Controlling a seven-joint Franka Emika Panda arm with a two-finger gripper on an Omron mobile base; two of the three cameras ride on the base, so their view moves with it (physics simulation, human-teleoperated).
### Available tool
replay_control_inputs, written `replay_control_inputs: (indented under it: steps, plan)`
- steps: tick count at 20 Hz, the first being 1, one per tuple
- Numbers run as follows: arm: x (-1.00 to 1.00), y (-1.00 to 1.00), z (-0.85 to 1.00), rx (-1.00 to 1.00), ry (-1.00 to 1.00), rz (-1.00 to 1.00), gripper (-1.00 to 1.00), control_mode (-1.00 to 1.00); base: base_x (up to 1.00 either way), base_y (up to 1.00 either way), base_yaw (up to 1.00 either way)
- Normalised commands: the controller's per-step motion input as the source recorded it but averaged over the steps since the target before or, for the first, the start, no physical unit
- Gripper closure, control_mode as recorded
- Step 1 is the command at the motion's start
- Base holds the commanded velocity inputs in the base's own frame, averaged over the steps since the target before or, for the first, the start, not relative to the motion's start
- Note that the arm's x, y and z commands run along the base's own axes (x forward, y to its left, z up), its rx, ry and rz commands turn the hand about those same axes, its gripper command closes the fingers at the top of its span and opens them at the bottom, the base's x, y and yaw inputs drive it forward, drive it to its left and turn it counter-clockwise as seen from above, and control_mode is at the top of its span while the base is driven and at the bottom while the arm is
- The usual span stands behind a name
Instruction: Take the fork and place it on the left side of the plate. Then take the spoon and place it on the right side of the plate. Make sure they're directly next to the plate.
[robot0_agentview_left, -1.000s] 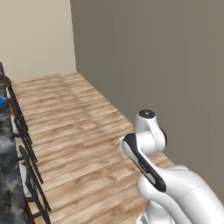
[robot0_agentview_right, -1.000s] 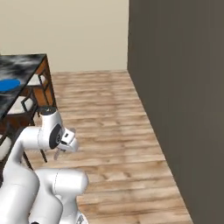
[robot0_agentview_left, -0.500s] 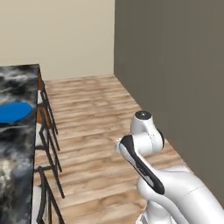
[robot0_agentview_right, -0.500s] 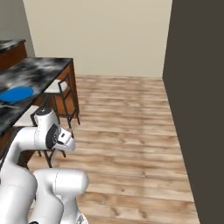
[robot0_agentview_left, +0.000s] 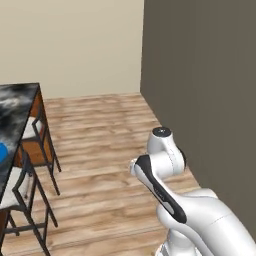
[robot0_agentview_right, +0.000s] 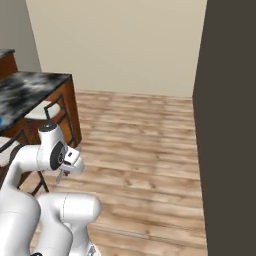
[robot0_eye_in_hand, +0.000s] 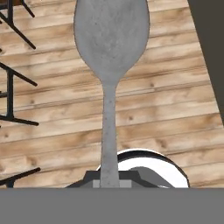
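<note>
The small silver-grey metal spoon (robot0_eye_in_hand: 111, 61) with a smooth oval bowl and thin straight handle is gripped at its handle end by the fingers (robot0_eye_in_hand: 109, 178), which are closed tight on it, bowl pointing away from the hand over the wooden plank floor (robot0_eye_in_hand: 166, 109). In the right base view the gripper (robot0_agentview_right: 64, 172) is seen low beside the arm, the spoon hanging as a thin sliver. A sliver of the flat bright blue plate (robot0_agentview_left: 1, 151) is seen on the dark marbled tabletop (robot0_agentview_left: 15, 107), well apart from the spoon.

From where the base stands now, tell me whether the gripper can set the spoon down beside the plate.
Probably not yet. The gripper is shut on the spoon, held over bare wood floor, while the plate shows as just a blue sliver on the dark counter far to the arm's left. The base likely needs to drive closer.
</note>
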Motion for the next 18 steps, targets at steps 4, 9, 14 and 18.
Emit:
replay_control_inputs:
  steps: [4, 9, 14, 18]
  plan:
    - [0.00, 0.00, 0.00, 0.00, 0.00, 0.00, 1.00, 1.00, 1.00, -0.58, 0.23]
    - [0.00, 0.00, 0.00, 0.00, 0.00, 0.00, 1.00, 1.00, 1.00, -0.32, 0.36]
    - [0.00, 0.00, 0.00, 0.00, 0.00, 0.00, 1.00, 1.00, 1.00, -0.25, 0.43]
    - [0.00, 0.00, 0.00, 0.00, 0.00, 0.00, 1.00, 1.00, 1.00, -0.32, 0.49]
